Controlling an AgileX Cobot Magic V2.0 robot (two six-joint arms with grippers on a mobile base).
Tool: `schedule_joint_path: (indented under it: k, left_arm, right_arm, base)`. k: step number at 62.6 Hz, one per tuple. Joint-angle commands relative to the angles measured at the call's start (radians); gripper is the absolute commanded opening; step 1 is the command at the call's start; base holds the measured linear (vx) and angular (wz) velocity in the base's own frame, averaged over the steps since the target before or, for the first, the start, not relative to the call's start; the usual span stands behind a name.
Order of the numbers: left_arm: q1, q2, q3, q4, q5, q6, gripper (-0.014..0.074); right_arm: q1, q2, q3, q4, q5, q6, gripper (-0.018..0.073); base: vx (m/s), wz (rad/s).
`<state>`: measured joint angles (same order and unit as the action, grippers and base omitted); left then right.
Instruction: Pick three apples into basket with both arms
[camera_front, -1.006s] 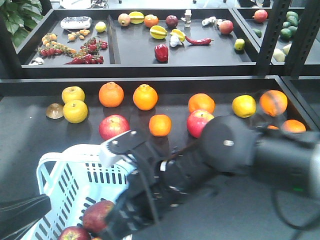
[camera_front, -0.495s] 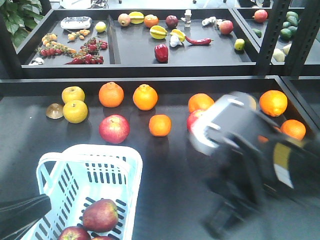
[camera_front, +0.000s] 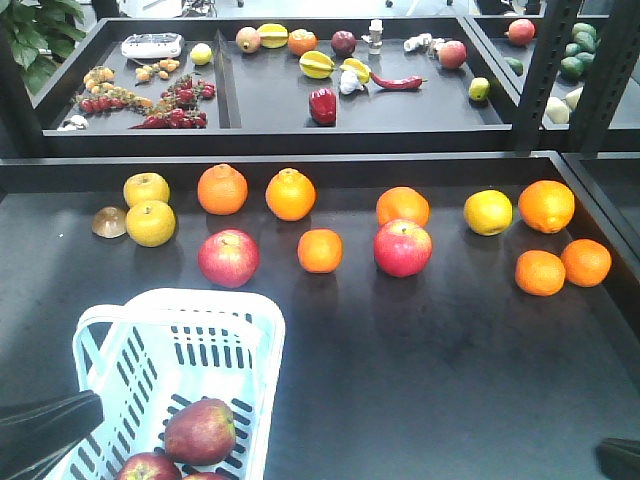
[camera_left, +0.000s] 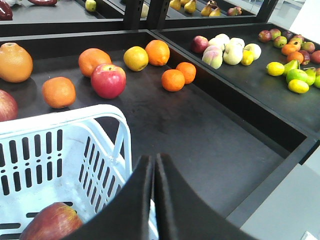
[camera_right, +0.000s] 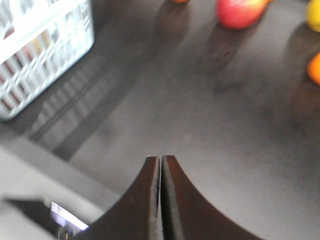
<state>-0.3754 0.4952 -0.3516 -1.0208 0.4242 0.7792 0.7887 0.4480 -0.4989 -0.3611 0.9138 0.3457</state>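
The pale blue basket (camera_front: 180, 302) stands at the front left of the black table. Inside it lie a dark red apple (camera_front: 200, 430) and a second apple (camera_front: 148, 467) cut by the frame's bottom edge, with a sliver of red beside them. In the left wrist view my left gripper (camera_left: 153, 156) is shut and empty, hovering by the basket's (camera_left: 65, 150) right wall, with one apple (camera_left: 50, 222) below to the left. My right gripper (camera_right: 160, 158) is shut and empty over bare table, the basket (camera_right: 45, 30) far off at upper left.
Two brighter pink-red apples (camera_front: 228, 257) (camera_front: 402, 247) lie mid-table among several oranges (camera_front: 320, 250) and yellow fruits (camera_front: 150, 222). A raised shelf (camera_front: 270, 130) of mixed produce runs along the back. The left arm (camera_front: 45, 430) shows at bottom left, a bit of the right arm (camera_front: 620, 458) at bottom right.
The right arm has swung from over the basket to the right and almost out of the front view. The apples in the basket have stayed put.
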Motion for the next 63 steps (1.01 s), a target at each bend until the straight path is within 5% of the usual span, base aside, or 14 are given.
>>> schedule_joint_path:
  k: [1, 63]
  left_arm:
    - [-0.003, 0.004, -0.024, -0.031, -0.031, -0.004, -0.0006]
    - [-0.003, 0.004, -0.024, -0.013, -0.013, 0.005, -0.0006]
  right_arm:
    - [-0.004, -0.052, -0.009, -0.07, -0.05, 0.038, -0.0005]
    - [-0.004, -0.083, -0.008, -0.075, -0.046, 0.038, -0.0005]
  base:
    - [0.0, 0.0]
    - [0.0, 0.0]
